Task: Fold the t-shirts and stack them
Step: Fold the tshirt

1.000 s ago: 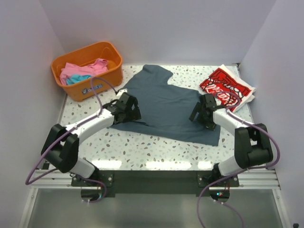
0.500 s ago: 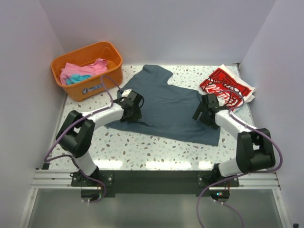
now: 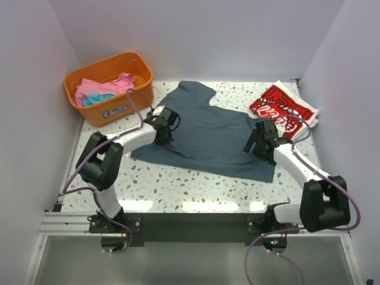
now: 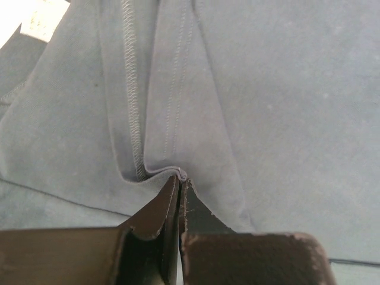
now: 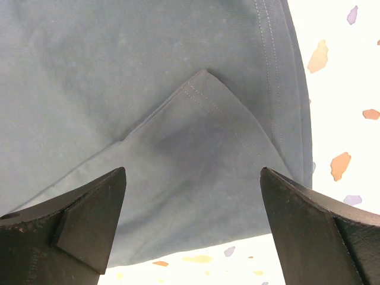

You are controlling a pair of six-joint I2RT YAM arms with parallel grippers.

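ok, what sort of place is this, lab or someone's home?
Most likely a lab robot cell, not a home: plain pale walls box in a speckled table. The dark blue t-shirt spread flat and the orange basket of pink and turquoise shirts look like staged laundry props.

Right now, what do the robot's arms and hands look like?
Each arm is made of white tubes joined by chunky black joints: the left arm and the right arm. A thin purple cable loops along each one. The left hand and right hand each have two dark, wedge-shaped fingers with scuffed edges.
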